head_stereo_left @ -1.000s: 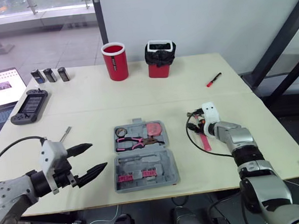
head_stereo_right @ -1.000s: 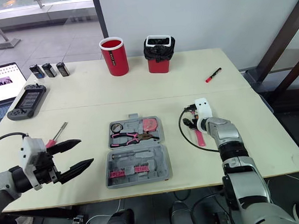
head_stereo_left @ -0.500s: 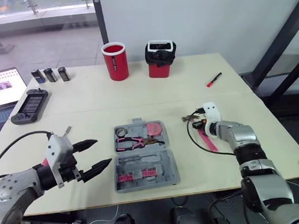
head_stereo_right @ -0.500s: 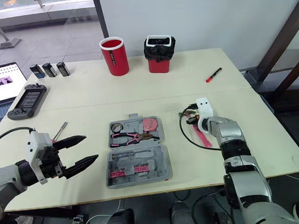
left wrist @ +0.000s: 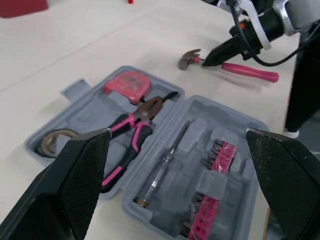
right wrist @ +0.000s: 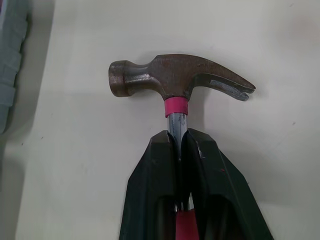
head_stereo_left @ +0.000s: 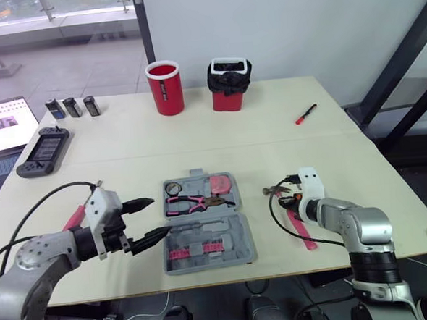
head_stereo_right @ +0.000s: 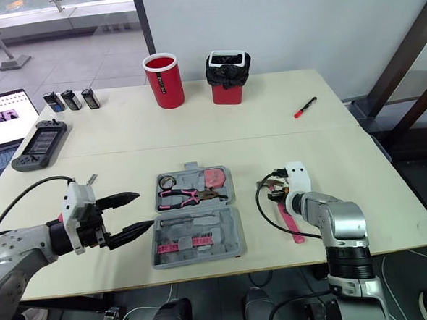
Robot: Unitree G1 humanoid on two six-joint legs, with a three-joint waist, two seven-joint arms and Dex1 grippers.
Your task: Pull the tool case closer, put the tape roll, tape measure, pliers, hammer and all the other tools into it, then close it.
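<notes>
The right gripper point(right wrist: 178, 135) is clamping the hammer point(right wrist: 177, 77) just below its head, right of the open case point(head_stereo_left: 236, 231); its fingers point(right wrist: 150, 210) are hiding the shaft. The left gripper point(head_stereo_left: 160, 216) is hovering wide open left of the case.

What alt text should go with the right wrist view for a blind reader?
The black two-fingered right tool is shut on the metal neck of a hammer with a brown steel head and pink handle, just below the head. Behind lies a cream tabletop, with an edge of the grey plastic tool case at the picture's border.
</notes>
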